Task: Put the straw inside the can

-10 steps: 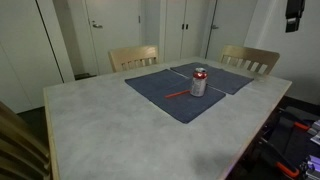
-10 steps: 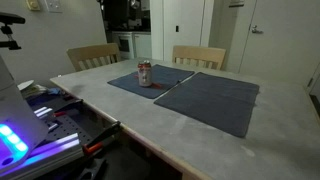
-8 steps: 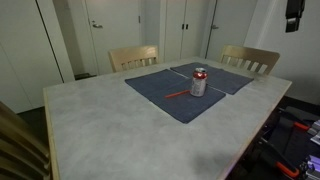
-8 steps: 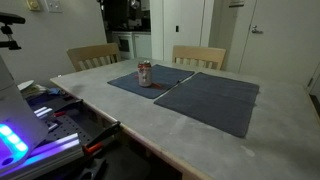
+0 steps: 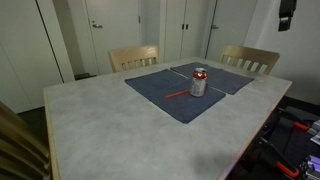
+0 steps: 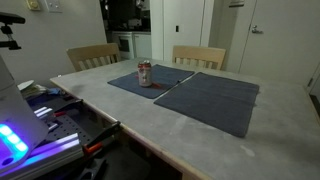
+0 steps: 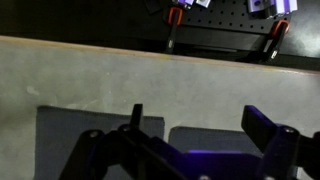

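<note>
Far from gripper [image 5: 287, 20], straw [image 5: 177, 95] beside can [image 5: 199, 82]

Silver can [image 6: 145, 74] upright on blue placemat [image 6: 124, 80], second placemat [image 6: 212, 100] just beside, pale table [image 6: 120, 126]

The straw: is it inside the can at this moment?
No, the straw lies flat on the dark placemat beside the upright can.
</note>
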Robot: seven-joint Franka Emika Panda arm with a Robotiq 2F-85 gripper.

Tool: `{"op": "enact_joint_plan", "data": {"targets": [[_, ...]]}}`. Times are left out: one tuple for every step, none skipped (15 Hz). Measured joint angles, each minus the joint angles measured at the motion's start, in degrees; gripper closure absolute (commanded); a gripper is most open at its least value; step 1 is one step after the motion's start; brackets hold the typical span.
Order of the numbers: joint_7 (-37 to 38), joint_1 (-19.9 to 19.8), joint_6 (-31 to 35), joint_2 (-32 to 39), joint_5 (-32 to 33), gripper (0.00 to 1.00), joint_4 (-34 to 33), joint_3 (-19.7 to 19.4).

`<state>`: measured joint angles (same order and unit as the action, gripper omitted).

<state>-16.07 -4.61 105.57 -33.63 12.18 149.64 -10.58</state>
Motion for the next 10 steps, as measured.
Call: {"op": "enact_joint_plan", "data": {"targets": [[-0.78,1.14,0.82,1.41,-0.03,0.00,-0.99,0.24],[-1.64,2.33,1.38,3.02,-0.04,0.00,-2.18,0.59],[-2.71,3.53,1.76,4.72,-0.06,0.00,-3.52,1.06],[-3.85,4.65,1.96,6.26,-0.06,0.00,-4.79,1.64],[-5.18,5.65,2.15,7.53,-0.05,0.00,-5.84,2.25],[-6.60,6.50,2.35,8.48,-0.03,0.00,-6.66,2.87],[-8.18,7.21,2.75,9.11,0.03,0.00,-7.16,3.43],[-9.85,7.83,3.47,9.45,0.33,0.00,-7.40,3.94],[-11.44,8.33,4.79,9.53,0.82,0.00,-7.39,4.35],[-13.05,8.84,6.53,9.52,1.22,0.00,-7.30,4.58]]}}
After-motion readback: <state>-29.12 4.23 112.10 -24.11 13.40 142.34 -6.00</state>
